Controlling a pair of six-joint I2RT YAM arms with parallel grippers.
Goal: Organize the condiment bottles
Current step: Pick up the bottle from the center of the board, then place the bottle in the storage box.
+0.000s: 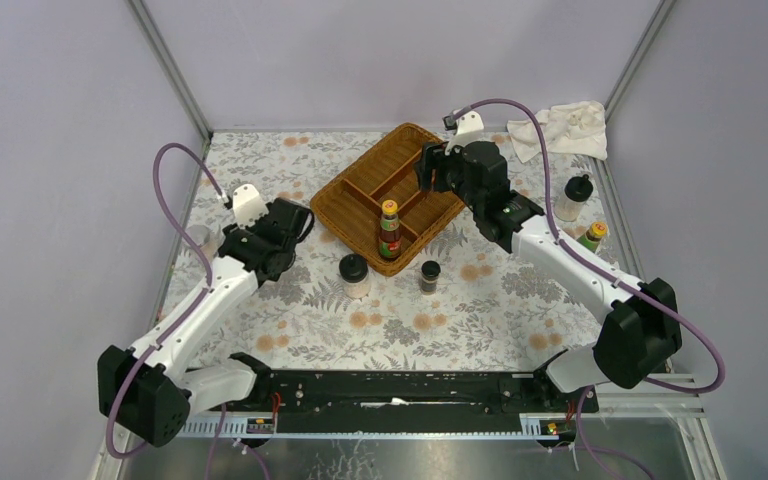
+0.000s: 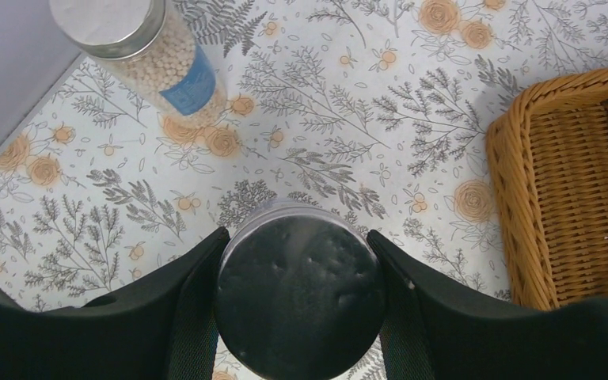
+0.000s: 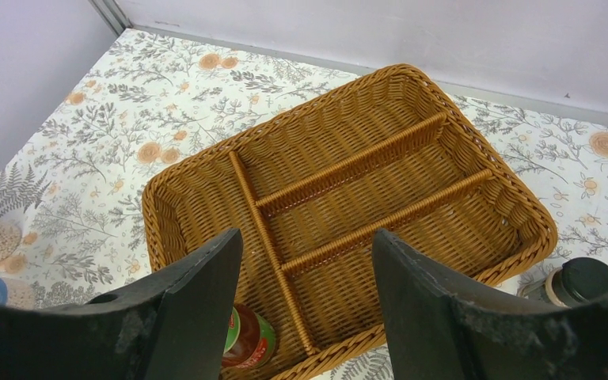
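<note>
My left gripper slants down, shut on a metal-lidded, blue-labelled shaker; the shaker is hidden under the gripper in the top view. Another blue-labelled shaker stands just beyond it. My right gripper hovers open and empty over the wicker tray. A red-labelled, yellow-capped sauce bottle stands in the tray's near compartment. A black-lidded jar and a small dark spice jar stand in front of the tray.
At the right edge stand a black-lidded shaker and a second yellow-capped sauce bottle. A white cloth lies at the back right corner. The tray's edge is close to the right of my left gripper.
</note>
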